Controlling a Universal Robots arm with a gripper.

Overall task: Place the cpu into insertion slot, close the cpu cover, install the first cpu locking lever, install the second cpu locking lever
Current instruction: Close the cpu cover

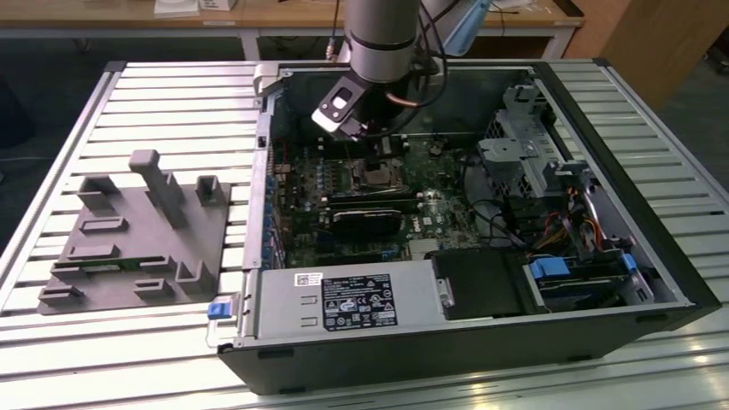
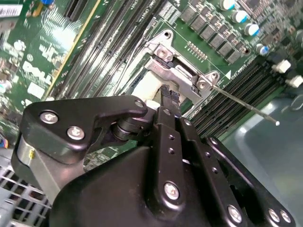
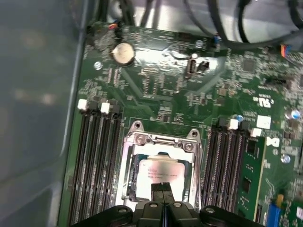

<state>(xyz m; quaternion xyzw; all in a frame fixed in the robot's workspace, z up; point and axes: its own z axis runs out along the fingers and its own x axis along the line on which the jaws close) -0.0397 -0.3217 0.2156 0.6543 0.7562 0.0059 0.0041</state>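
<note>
Poised with gripper (image 3: pixel 162 188) clenched empty above cpu cover (image 3: pixel 158 141) lying over seated cpu (image 3: pixel 163 171); likely pressing cover closed, needing steady downward push.

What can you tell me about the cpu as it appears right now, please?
The cpu is a small flat square chip with a silvery-beige metal face bearing faint print. It lies flat, set into the green motherboard and framed by the silver cpu cover. The gripper, fingertips together, hangs over one edge; contact cannot be told.
</note>
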